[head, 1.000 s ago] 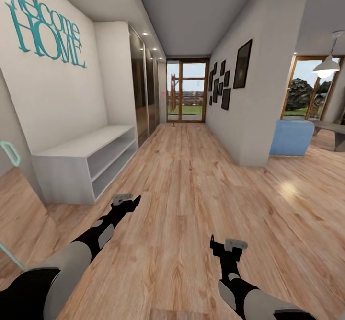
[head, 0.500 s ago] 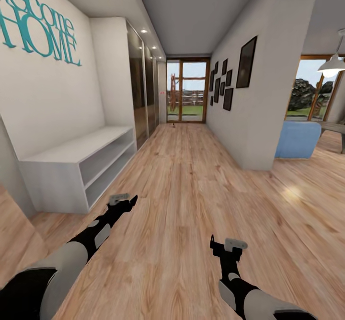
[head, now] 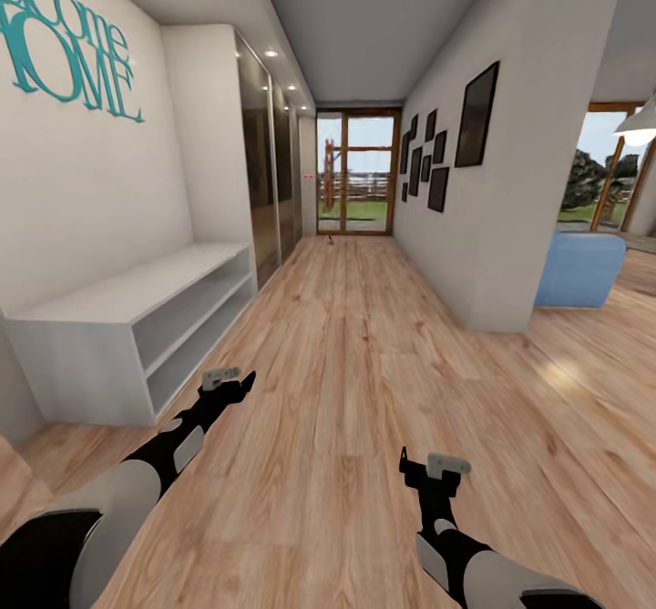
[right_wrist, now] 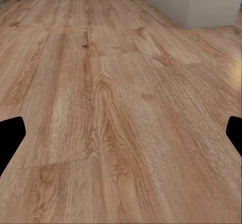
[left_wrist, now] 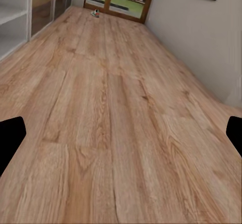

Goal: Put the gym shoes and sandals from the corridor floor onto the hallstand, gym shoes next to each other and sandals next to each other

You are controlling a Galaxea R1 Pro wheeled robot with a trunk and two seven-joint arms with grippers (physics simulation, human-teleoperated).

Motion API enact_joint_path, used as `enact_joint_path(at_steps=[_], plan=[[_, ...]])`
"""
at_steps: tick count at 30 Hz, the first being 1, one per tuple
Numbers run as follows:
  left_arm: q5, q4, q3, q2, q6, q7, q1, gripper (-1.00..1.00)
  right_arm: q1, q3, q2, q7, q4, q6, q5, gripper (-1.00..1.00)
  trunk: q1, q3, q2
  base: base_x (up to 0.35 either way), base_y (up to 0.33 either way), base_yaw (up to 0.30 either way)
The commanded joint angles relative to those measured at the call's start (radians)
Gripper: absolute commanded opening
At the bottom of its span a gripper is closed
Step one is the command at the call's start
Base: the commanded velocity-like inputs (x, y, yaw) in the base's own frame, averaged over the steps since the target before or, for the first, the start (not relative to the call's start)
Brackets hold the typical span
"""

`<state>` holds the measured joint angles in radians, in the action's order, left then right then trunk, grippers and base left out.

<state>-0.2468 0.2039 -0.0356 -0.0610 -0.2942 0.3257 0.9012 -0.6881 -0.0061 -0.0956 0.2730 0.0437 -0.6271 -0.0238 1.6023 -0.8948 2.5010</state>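
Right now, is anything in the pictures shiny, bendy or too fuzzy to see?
Head view: the walls bow outward like a fisheye, and a bright glare patch sits on the corridor floor at right. Left wrist view: the small thing near the far glass door is too blurry to identify.

Corridor floor (head: 364,381) of light brown wood planks, wavy grain lines, smooth, a soft shine at about 3 o'clock. Same wood grain close up under both wrist cameras. Low white shelf bench (head: 137,326) at 9 o'clock, matt, plain, painted look. Walls (head: 91,190) white and matt. Tall cupboard doors (head: 269,171) at 11 o'clock dark, glossy, mirror-like. Glass door (head: 356,174) at 12 o'clock in a brown wood frame. Picture frames (head: 477,115) at 1 o'clock black. Blue seat (head: 580,269) at 3 o'clock soft, like cloth. Robot arms (head: 173,445) smooth black and grey, like plastic.
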Motion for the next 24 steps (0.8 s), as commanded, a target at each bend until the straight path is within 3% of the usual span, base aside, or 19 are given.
enact_joint_path(at_steps=[1, 24], plan=[[-0.006, -0.001, -0.003, 0.0, 0.0, 0.008, 0.001, 1.0, -0.001, 0.0, 0.0, 0.001, -0.001, -0.003, -0.002, 1.0, 0.0, -0.001, 0.0, 0.346, 0.0, 0.0], [-0.006, -0.001, -0.003, 0.0, 0.0, 0.008, 0.001, 1.0, 0.0, 0.0, 0.0, 0.001, -0.001, -0.003, -0.003, 1.0, 0.0, -0.001, 0.0, 0.346, 0.0, 0.0]])
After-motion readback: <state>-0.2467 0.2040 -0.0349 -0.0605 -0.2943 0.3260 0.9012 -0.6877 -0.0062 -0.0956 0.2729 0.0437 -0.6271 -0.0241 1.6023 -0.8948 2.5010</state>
